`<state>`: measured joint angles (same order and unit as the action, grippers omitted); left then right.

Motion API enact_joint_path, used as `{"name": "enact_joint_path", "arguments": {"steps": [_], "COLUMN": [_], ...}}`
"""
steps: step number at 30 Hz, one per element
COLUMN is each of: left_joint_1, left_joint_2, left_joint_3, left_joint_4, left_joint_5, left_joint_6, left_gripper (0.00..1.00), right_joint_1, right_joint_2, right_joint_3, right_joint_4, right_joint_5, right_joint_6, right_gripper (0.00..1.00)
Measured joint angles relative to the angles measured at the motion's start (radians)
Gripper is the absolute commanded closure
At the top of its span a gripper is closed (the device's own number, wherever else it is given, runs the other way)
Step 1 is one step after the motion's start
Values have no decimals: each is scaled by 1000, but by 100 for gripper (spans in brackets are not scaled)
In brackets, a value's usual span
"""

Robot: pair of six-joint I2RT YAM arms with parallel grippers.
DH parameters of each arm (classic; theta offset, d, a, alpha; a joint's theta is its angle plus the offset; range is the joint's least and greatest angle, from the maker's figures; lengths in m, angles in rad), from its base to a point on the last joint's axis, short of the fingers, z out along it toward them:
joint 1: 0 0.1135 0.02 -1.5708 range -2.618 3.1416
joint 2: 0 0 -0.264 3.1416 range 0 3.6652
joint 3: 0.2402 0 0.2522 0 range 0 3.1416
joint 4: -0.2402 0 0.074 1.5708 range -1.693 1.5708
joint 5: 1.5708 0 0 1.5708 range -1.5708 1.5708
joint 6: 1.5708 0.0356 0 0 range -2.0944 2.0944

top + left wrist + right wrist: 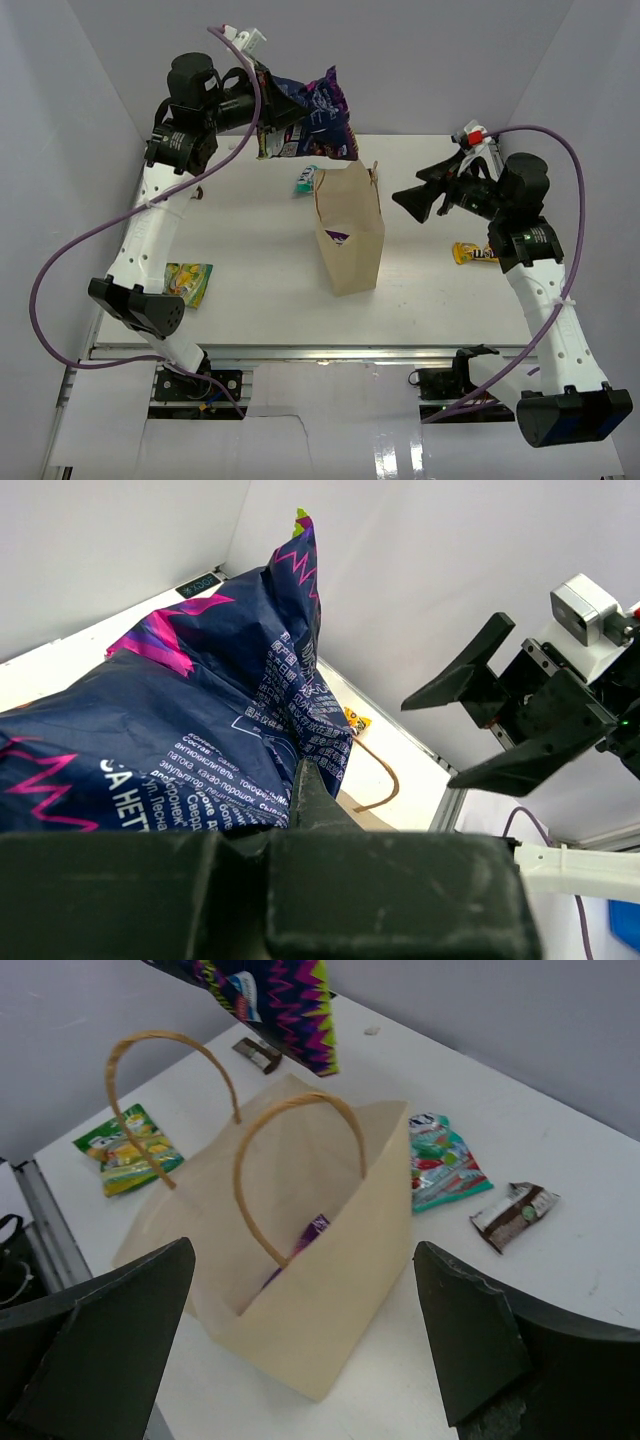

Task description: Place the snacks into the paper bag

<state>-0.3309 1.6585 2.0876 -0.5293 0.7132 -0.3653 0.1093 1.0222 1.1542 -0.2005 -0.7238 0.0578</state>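
Observation:
My left gripper (270, 103) is shut on the purple-black chip bag (315, 112), holding it in the air over the back of the table, behind the paper bag (350, 235). In the left wrist view the chip bag (190, 720) fills the left half of the frame above both dark fingers (310, 792). My right gripper (412, 200) is open to the right of the paper bag, and its jaws frame the bag (340, 1290) without touching it. A purple packet (312, 1232) lies inside. On the table lie a green-yellow pouch (188, 282), a teal-white packet (440, 1160), a yellow candy packet (472, 253) and a brown bar (515, 1215).
A second small brown bar (262, 1055) lies on the far side of the bag. The bag's two twisted handles (300, 1120) stand up over its open mouth. White walls enclose the table on three sides. A purple cable (60, 260) loops off the left arm.

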Motion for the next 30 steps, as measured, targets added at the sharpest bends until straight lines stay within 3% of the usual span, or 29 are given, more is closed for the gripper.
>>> {"name": "enact_joint_path", "arguments": {"steps": [7,11,12,15,21,30], "left_joint_1": [-55,-75,-78,-79,-94,-170], "left_joint_2": [0,-1,-3,-19,-34,-33], "left_joint_3": [0,0,-4,-29,-56,-74], "left_joint_4": [-17,-41,-45,-50,-57,-107], "left_joint_5": [-6,-8,-8,-12,-12,15], "left_joint_6": [43,67,72,92,143,280], "left_gripper": [100,100,100,100,100,100], "right_joint_1": [164,245,263,295,298,298], "right_joint_2": [39,69,75,93,124,119], "right_joint_3": [15,13,11,8,8,8], "right_joint_4": [18,18,18,19,18,18], "right_joint_5": [71,124,138,195,286,292], "right_joint_6": [70,77,75,63,35,18], "right_gripper": [10,19,30,47,67,72]}}
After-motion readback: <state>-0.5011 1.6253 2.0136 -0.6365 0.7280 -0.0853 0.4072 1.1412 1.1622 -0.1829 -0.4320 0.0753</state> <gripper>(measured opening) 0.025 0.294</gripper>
